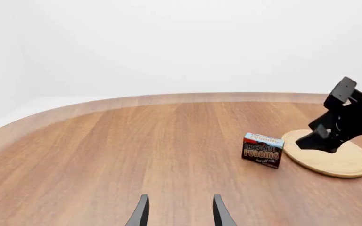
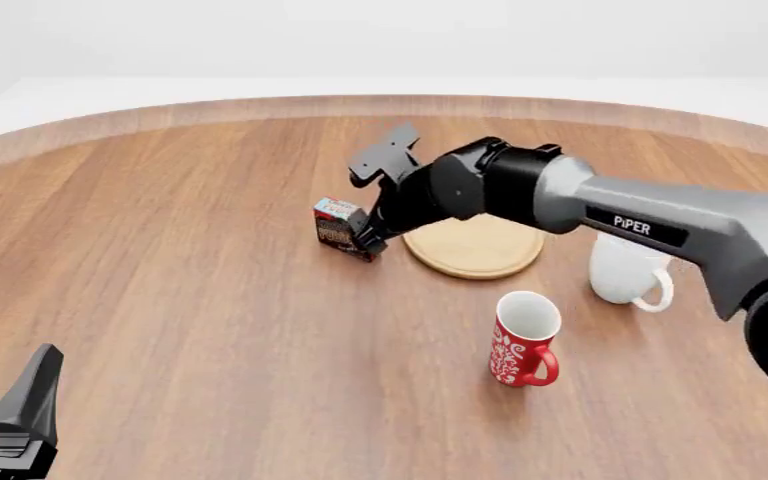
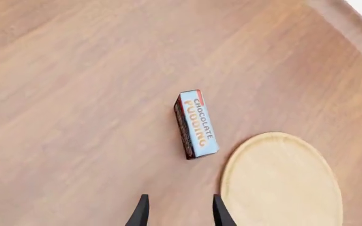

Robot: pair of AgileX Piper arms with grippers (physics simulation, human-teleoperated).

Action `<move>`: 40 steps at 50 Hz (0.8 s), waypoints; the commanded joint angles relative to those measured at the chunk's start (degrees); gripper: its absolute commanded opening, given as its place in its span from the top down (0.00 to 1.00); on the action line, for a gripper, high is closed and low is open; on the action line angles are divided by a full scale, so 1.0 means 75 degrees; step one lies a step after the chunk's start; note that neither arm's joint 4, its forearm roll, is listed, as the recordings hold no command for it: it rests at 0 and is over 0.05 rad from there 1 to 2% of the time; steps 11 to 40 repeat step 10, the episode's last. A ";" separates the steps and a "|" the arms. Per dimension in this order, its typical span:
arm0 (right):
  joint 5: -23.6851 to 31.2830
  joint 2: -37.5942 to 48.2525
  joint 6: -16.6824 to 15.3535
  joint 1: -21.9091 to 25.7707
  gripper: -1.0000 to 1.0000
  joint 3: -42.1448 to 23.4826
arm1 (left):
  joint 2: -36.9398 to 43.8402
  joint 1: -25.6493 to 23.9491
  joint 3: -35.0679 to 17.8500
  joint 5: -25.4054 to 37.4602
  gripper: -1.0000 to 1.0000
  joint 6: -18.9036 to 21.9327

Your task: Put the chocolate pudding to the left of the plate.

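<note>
Chocolate pudding (image 2: 340,229) stands upright on the wooden surface (image 2: 184,300), toward the far edge and slightly left of centre. It is a small dark-brown box with a light-blue top band and red-and-white lettering. In the right wrist view the box (image 3: 195,124) is seen from above, with its light-blue top face and the words "CHOCOLATE PUDDING" legible. In the left wrist view the box (image 1: 263,149) shows its brown front face.

The plate (image 2: 478,248), a flat round light-wood disc with a slightly raised rim, lies just beside the box on its right. A narrow strip of bare surface separates the two in the right wrist view, where the plate (image 3: 282,181) is apart from the box.

The right end effector (image 2: 373,243) hangs above the gap between box and plate, with nothing between its fingers. Its fingers are parted to a moderate width and do not touch the box. The right arm (image 2: 624,220) reaches in from the right edge and passes over the plate.

The left end effector (image 2: 17,410) sits low at the near left corner of the surface, well apart from the box. Its fingers are parted and hold nothing.

A red patterned mug (image 2: 523,340) stands upright near the centre right, on the near side of the plate. A white mug (image 2: 628,268) stands upright just right of the plate.
</note>
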 commanded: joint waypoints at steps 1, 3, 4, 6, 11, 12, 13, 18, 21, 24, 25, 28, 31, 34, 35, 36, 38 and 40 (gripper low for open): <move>-0.1186 -0.1293 0.0611 0.0413 0.00 0.1850 | 0.0000 0.0000 0.0000 0.0000 0.00 0.0000; -0.1332 -0.1554 0.0619 0.0457 0.00 0.2160 | 0.0000 0.0000 0.0000 0.0000 0.00 0.0000; -0.1363 -0.1660 0.0647 0.0490 0.00 0.2263 | 0.0000 0.0000 0.0000 0.0000 0.00 0.0000; -0.1411 -0.1880 0.0649 0.0482 0.00 0.2434 | 0.0000 0.0000 0.0000 0.0000 0.00 0.0000; -0.1450 -0.2351 0.0652 0.0498 0.00 0.2729 | 0.0000 0.0000 0.0000 0.0000 0.00 0.0000; -0.1450 -0.2351 0.0652 0.0498 0.00 0.2729 | 0.0000 0.0000 0.0000 0.0000 0.00 0.0000; -0.1450 -0.2351 0.0652 0.0498 0.00 0.2729 | 0.0000 0.0000 0.0000 0.0000 0.00 0.0000; -0.1450 -0.2351 0.0652 0.0498 0.00 0.2729 | 0.0000 0.0000 0.0000 0.0000 0.00 0.0000; -0.1450 -0.2351 0.0652 0.0498 0.00 0.2729 | 0.0000 0.0000 0.0000 0.0000 0.00 0.0000; -0.1450 -0.2351 0.0652 0.0498 0.00 0.2729 | 0.0000 0.0000 0.0000 0.0000 0.00 0.0000; -0.1450 -0.2351 0.0652 0.0498 0.00 0.2729 | 0.0000 0.0000 0.0000 0.0000 0.00 0.0000; -0.1450 -0.2351 0.0652 0.0498 0.00 0.2729 | 0.0000 0.0000 0.0000 0.0000 0.00 0.0000; -0.1450 -0.2351 0.0652 0.0498 0.00 0.2729 | 0.0000 0.0000 0.0000 0.0000 0.00 0.0000; -0.1450 -0.2351 0.0652 0.0498 0.00 0.2729 | 0.0000 0.0000 0.0000 0.0000 0.00 0.0000; -0.1450 -0.2351 0.0652 0.0498 0.00 0.2729 | 0.0000 0.0000 0.0000 0.0000 0.00 0.0000; -0.1450 -0.2351 0.0652 0.0498 0.00 0.2729 | 0.0000 0.0000 0.0000 0.0000 0.00 0.0000; -0.1450 -0.2351 0.0652 0.0498 0.00 0.2729 | 0.0000 0.0000 0.0000 0.0000 0.00 0.0000; -0.1450 -0.2351 0.0652 0.0498 0.00 0.2729 | 0.0000 0.0000 0.0000 0.0000 0.00 0.0000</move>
